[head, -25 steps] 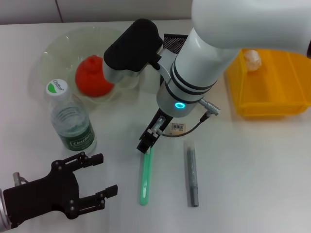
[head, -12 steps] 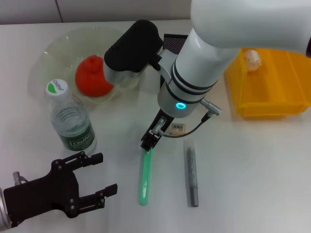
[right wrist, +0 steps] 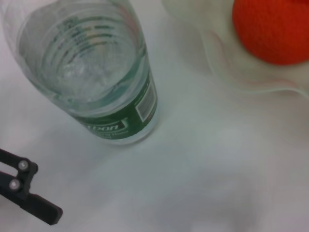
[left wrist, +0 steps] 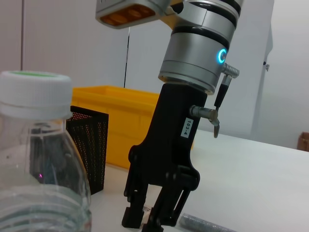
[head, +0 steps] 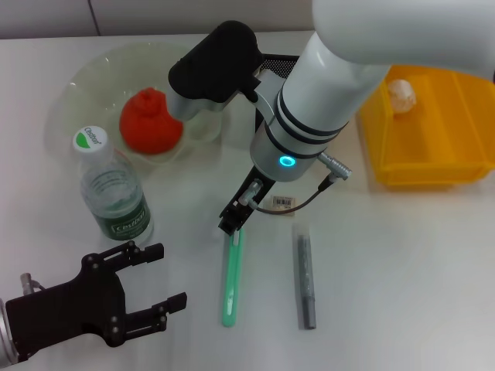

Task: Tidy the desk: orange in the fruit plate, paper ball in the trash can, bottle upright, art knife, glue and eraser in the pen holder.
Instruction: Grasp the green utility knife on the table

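Note:
My right gripper (head: 231, 222) hangs tip-down over the upper end of a slim green stick (head: 230, 282) lying on the desk; it also shows in the left wrist view (left wrist: 153, 218). A grey stick (head: 305, 277) lies to the right of the green one. I cannot tell which is the art knife and which the glue. The eraser (head: 284, 202) lies just beside the right wrist. The orange (head: 149, 122) sits in the fruit plate (head: 81, 81). The bottle (head: 112, 193) stands upright. The pen holder (head: 276, 64) is mostly hidden behind the arm. My left gripper (head: 164, 278) is open and empty at the front left.
The trash can (head: 433, 147) stands at the right with a paper ball (head: 401, 93) inside. In the left wrist view the bottle (left wrist: 38, 159) is very close, with the pen holder (left wrist: 88, 145) and trash can (left wrist: 120, 125) behind it.
My right arm has shifted slightly up and to the left over the green stick's end. The green stick, the left arm and the other things have not moved.

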